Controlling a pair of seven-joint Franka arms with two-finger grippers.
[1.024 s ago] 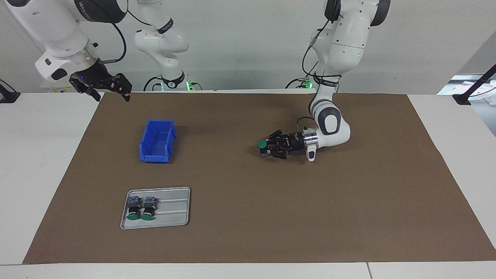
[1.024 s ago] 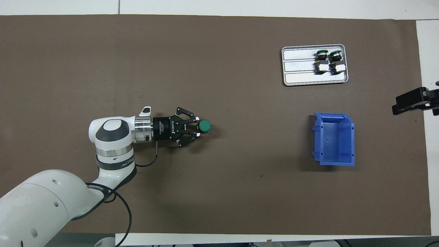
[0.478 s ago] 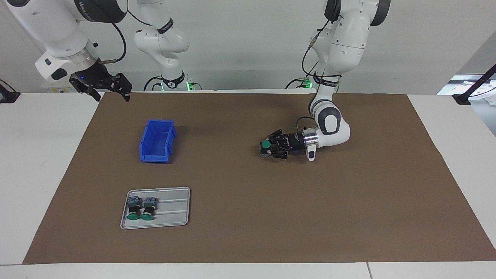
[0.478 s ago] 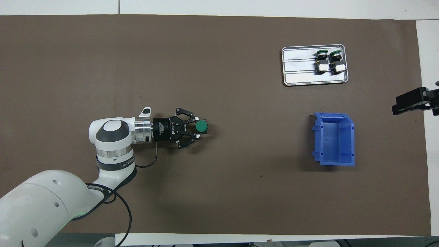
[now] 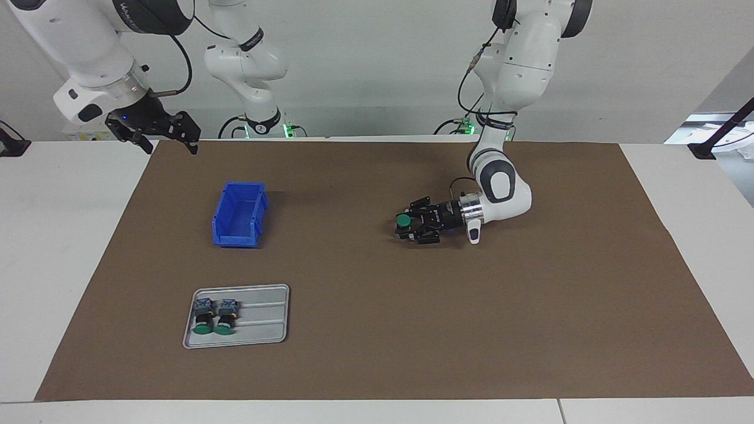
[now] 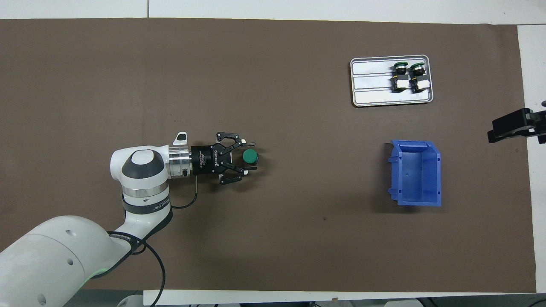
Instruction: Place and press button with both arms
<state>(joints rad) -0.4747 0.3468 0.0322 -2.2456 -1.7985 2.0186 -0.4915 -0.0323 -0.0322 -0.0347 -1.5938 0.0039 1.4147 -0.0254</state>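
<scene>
Your left claw [image 6: 249,157] lies low on the desk [image 6: 298,238], fingers spread around the upright button [image 6: 250,157], not pinching it. At three o'clock in the overhead view, your right claw [image 5: 165,139] waits, spread wide.

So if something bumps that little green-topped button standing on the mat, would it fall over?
Probably. The button stands on end between the open fingers of the left gripper, taller than wide, so it may tip. Its round cap suggests it could then roll. It looks rigid.
</scene>
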